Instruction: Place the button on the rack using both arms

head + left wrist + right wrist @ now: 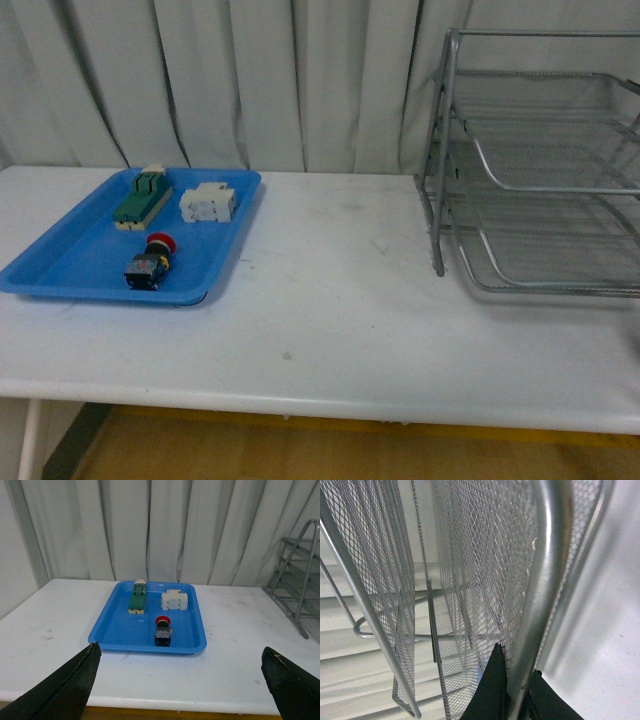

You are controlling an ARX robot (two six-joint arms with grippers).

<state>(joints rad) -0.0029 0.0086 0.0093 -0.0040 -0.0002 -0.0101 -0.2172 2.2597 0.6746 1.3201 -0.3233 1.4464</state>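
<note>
One button (pixel 152 262) lay inside the single blue tray (pixel 60 265), near that tray's front edge, red cap toward the back and dark body toward the robot. Two other parts shared the tray behind it: one green-topped block (pixel 142 198) at the back left and one white block (pixel 208 203) just to its right, the two apart from each other and from the button. That made three items in the tray in all. The tray sat at the left of the white table (pixel 330 300). One rack (pixel 540 190) of silver wire mesh stood at the right of the table, well apart from the tray. It had two tiers, and nothing showed on them.

In the left wrist view the left end effector (pixel 180 650) was spread wide, its two dark fingers (pixel 75 680) far apart with nothing between them, facing the tray from the near side. In the right wrist view the right end effector (pixel 517 695) sat closed around a silver rim rod of the rack, one dark finger on each side of it.

A pale pleated curtain (pixel 250 80) hung behind the table.
</note>
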